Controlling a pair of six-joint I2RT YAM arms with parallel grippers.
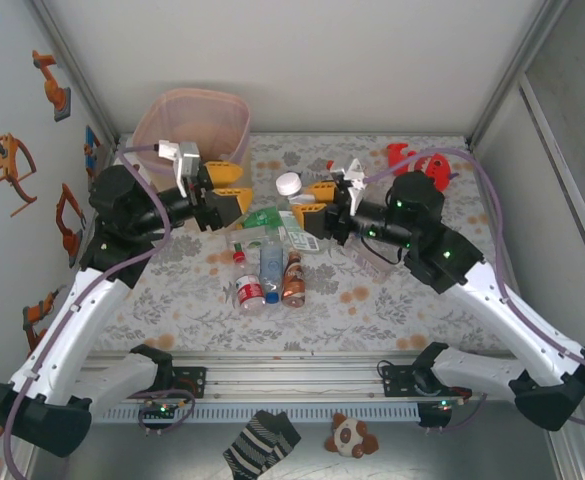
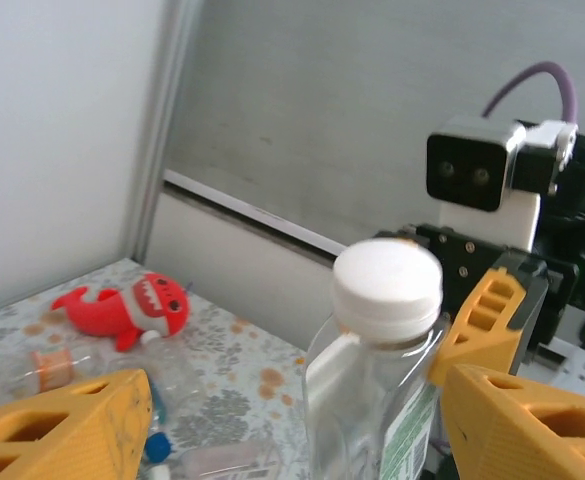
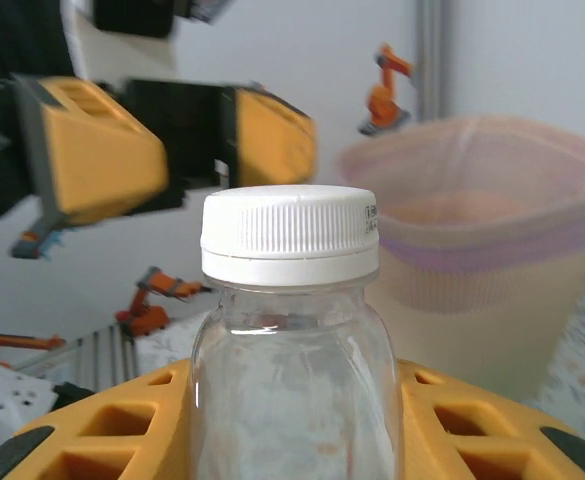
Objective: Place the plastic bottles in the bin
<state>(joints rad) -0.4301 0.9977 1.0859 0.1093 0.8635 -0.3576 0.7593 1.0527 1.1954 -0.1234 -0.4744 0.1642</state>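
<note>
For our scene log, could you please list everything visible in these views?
white-capped bottle: one, clear, held above the table
other bottles: at least five, clear, green and brown, clustered mid-table
bin: one, pale pink, far left corner
plush toy: one, red, far right of the table
table: one, floral pattern
sock: one, striped, below the near edge
small toy: one, brown and white, beside the sock
wall stickers: several, orange, left wall
left end effector: yellow fingers, open, beside the bin
right end effector: yellow fingers, shut on the white-capped bottle
</note>
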